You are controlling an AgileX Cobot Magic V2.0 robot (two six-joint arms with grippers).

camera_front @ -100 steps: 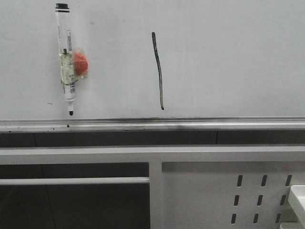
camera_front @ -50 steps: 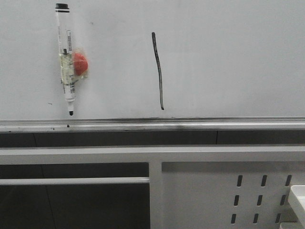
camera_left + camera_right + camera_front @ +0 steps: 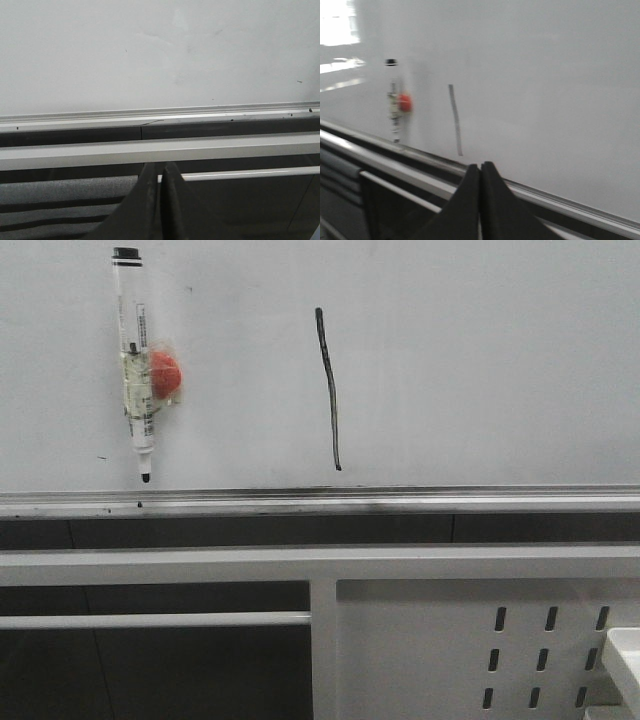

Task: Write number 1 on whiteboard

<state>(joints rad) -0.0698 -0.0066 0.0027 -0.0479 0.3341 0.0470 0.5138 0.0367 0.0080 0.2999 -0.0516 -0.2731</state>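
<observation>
A glossy whiteboard (image 3: 480,370) fills the upper part of the front view, with its silver ledge (image 3: 400,502) running along the lower edge and a white slotted frame (image 3: 470,640) below. On the board stands the number 1 (image 3: 329,388), a thin black, slightly wavy stroke, near the middle and ending a little above the ledge. Well to its left a pen (image 3: 134,365) hangs tip down on the board, held by a taped red magnet (image 3: 165,375); no arm shows in this view. In the left wrist view, the left gripper (image 3: 160,172) faces a bare stretch of board above the ledge, its jaws pressed together on nothing. In the right wrist view, which is blurred, the right gripper (image 3: 480,172) likewise has its jaws closed and empty, apart from the board, with the stroke and the parked pen visible beyond it. Judging by this, the writing is done: the stroke reads as a 1, the pen is back on the board, and both arms are clear, so little or nothing seems left.
</observation>
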